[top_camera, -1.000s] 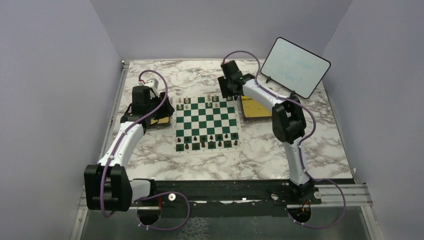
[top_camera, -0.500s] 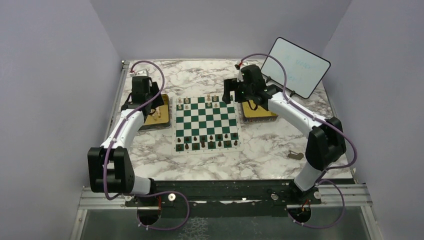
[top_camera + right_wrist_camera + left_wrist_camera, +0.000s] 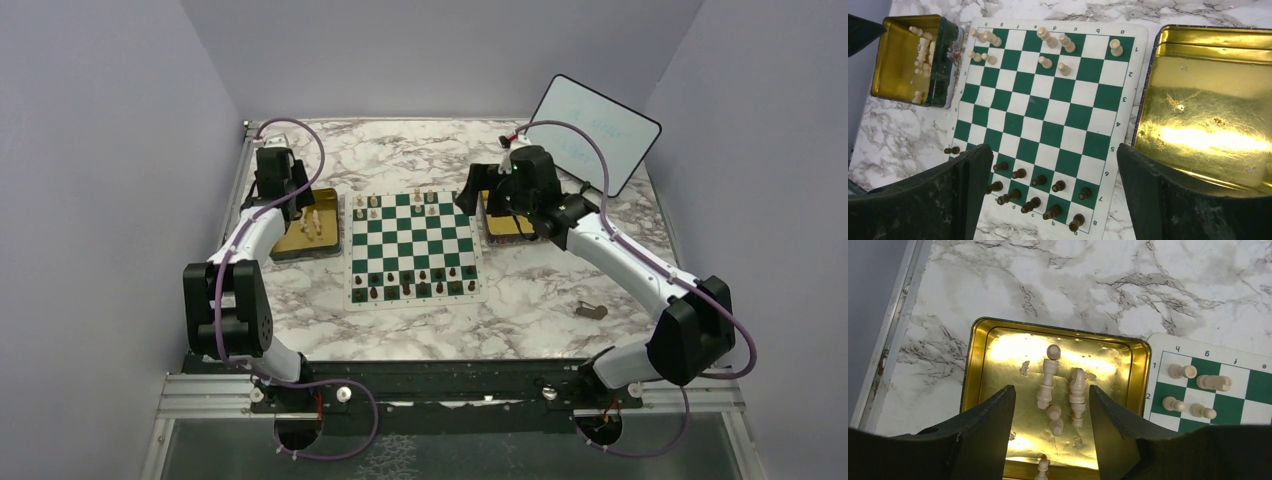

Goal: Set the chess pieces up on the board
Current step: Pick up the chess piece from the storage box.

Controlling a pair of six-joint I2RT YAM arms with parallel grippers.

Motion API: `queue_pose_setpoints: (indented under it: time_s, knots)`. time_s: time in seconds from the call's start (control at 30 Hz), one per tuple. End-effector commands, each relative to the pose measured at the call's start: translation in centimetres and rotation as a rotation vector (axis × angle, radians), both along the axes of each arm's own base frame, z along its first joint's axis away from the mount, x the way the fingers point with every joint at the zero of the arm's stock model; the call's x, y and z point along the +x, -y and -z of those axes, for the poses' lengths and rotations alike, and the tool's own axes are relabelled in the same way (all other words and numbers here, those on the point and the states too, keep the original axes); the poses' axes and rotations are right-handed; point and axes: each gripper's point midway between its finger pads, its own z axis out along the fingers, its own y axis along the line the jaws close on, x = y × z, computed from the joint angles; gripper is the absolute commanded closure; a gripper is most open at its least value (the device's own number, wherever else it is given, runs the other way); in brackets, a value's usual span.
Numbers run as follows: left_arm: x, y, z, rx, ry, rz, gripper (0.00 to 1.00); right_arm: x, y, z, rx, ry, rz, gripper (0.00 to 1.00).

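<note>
**Top external.**
- Board (image 3: 415, 248): flat at the centre of the marble worktop (image 3: 520, 310).
- Cream pieces (image 3: 375, 206): on the rows toward the far edge.
- Dark pieces (image 3: 420, 280): on the rows toward the near edge.
- Left tray (image 3: 283, 243): gold, between the board and the left edge.
- Right tray (image 3: 500, 229): gold, just right of the board, partly under the right arm.
- Whiteboard (image 3: 592, 133): at the far right corner.

**Left wrist.**
- Left gripper (image 3: 1051, 388): above the left tray, fingers parted, holding nothing.
- More cream pieces lie toppled in the tray between the fingers.

**Right wrist.**
- Right gripper (image 3: 1053, 147): above the board, fingers spread wide, holding nothing.
</note>
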Motion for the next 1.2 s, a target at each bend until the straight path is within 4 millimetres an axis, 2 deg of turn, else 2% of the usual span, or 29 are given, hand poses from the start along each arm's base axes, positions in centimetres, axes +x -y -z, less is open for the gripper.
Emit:
queue_pose_setpoints:
  time_s: [0.0,0.13,0.2,0.37,0.57,0.9,1.17]
  knots:
    - [2.4,-0.4,-1.0,0.025,0.068,0.038,0.43,0.6,1.0,-0.4,0.038,0.008,0.101,0.0]
    - [3.3,-0.9,0.1,0.045,0.032,0.039,0.45,0.4,1.2,0.9,0.022,-0.04,0.118,0.0]
    - [3.5,-0.9,0.7,0.038,0.023,0.04,0.5,0.3,1.0,1.3,0.016,-0.048,0.101,0.0]
    - [4.1,-0.7,2.0,0.017,0.02,0.049,0.55,0.4,1.1,1.3,-0.003,-0.043,0.093,0.0]
    - [5.2,-0.6,2.7,0.012,0.013,0.066,0.62,-0.1,0.8,1.1,0.006,-0.039,0.059,0.0]
    - [5.2,-1.2,4.0,0.024,-0.016,0.049,0.66,-0.3,0.0,1.0,0.014,-0.039,0.006,0.0]
    - [5.2,-1.2,4.9,0.021,-0.035,0.054,0.67,-0.4,0.0,1.7,0.003,-0.056,0.0,0.0]
